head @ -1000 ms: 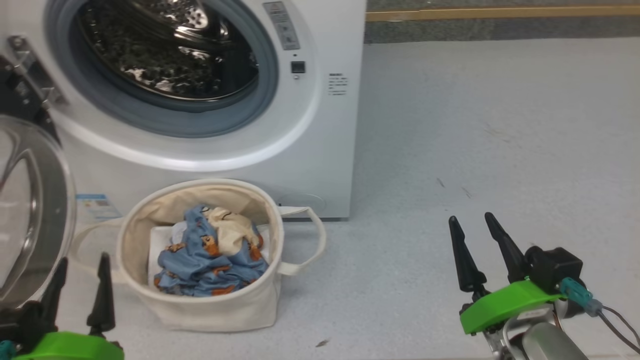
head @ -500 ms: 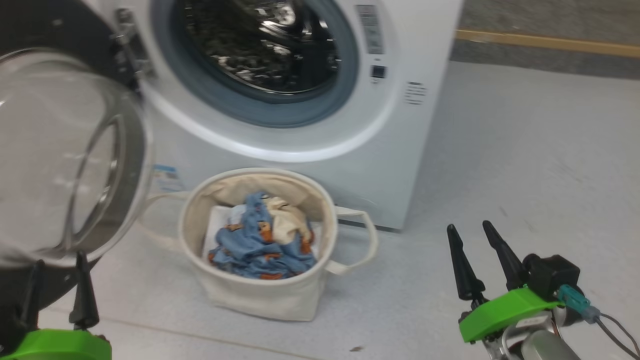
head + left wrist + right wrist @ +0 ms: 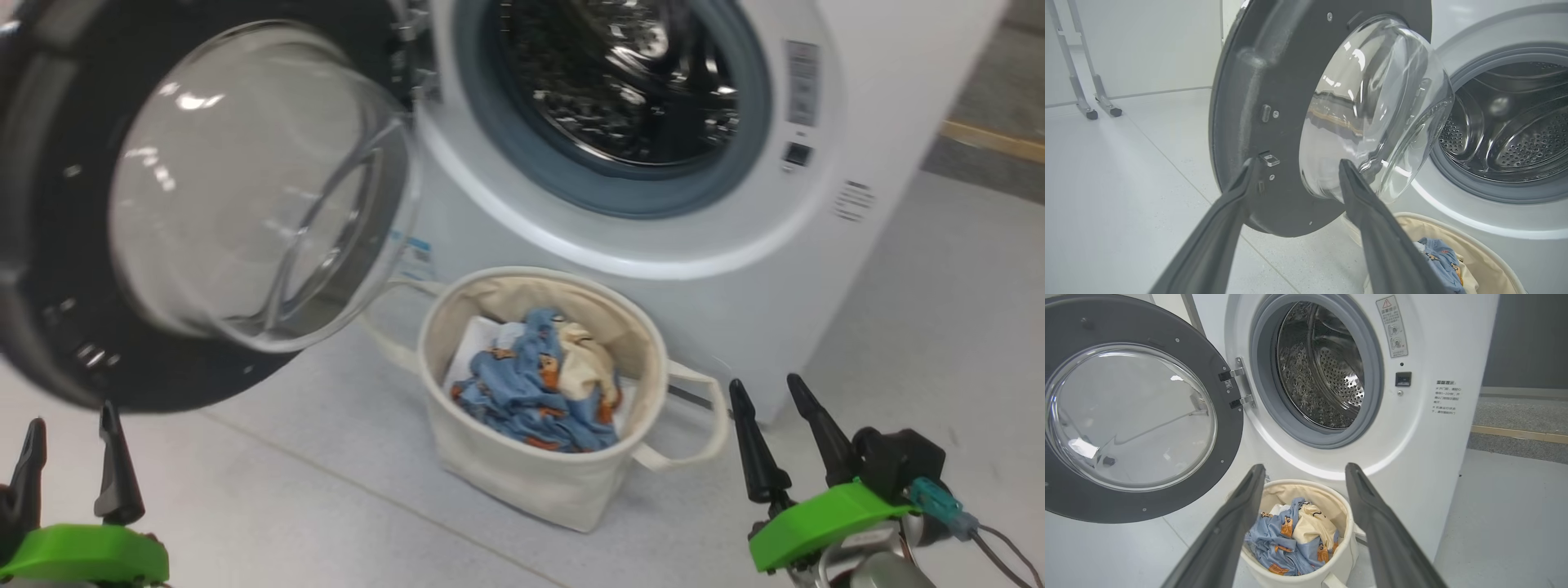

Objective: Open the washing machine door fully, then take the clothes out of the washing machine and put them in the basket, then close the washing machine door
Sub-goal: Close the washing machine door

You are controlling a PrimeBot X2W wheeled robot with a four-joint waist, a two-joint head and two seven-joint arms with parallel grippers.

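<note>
Turned leftward since a second ago, my head camera now frames most of the door. My left gripper [image 3: 72, 418], jaws apart and empty, hovers below the one washing machine door [image 3: 204, 204], which stands swung open. One basket [image 3: 522, 482] on the floor holds the clothes [image 3: 531, 392], a single bundle, before the one washing machine [image 3: 882, 106]. My right gripper [image 3: 764, 382] has its jaws apart.

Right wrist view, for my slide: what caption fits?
Washing machine door stands open; clothes lie in the basket before the washing machine, framed by the open right gripper.
</note>
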